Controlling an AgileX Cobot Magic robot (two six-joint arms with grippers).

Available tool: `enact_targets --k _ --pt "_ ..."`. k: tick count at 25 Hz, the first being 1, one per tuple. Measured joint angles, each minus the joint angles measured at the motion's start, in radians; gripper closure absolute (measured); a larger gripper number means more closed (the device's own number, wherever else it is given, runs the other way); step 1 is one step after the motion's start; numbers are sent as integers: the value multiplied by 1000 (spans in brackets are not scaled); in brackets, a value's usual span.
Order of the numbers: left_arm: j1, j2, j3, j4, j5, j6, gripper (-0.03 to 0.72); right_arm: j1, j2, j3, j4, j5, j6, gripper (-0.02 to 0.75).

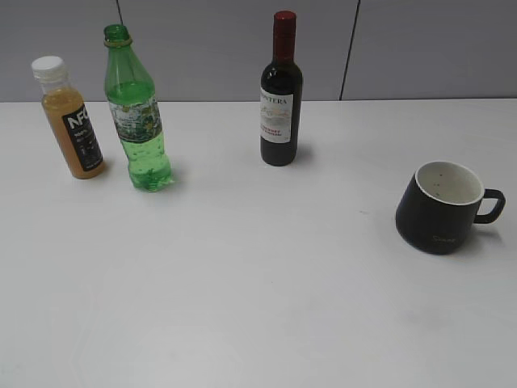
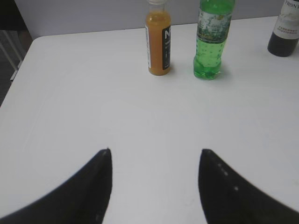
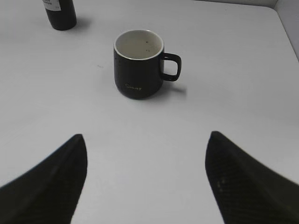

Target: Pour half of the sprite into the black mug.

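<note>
Left gripper (image 2: 156, 151) and right gripper (image 3: 147, 140), both spread and empty; the tall green plastic sprite bottle (image 1: 136, 113), far left of the squat black mug (image 1: 443, 207), needs a firm mid-body grasp.

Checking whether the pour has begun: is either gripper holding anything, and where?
Nothing is held. The left gripper and right gripper are open over bare table; the sprite stands untouched.

Upright sprite (image 1: 137, 113), black mug (image 1: 440, 207) apart
</note>
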Motion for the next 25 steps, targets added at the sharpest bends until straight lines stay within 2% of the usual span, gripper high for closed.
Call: enact_targets --k 13,25 --pt "0 0 0 0 0 0 240 0 -1 -7 -1 -13 0 141" --pt "0 0 0 0 0 0 240 0 42 2 -6 -365 0 143"
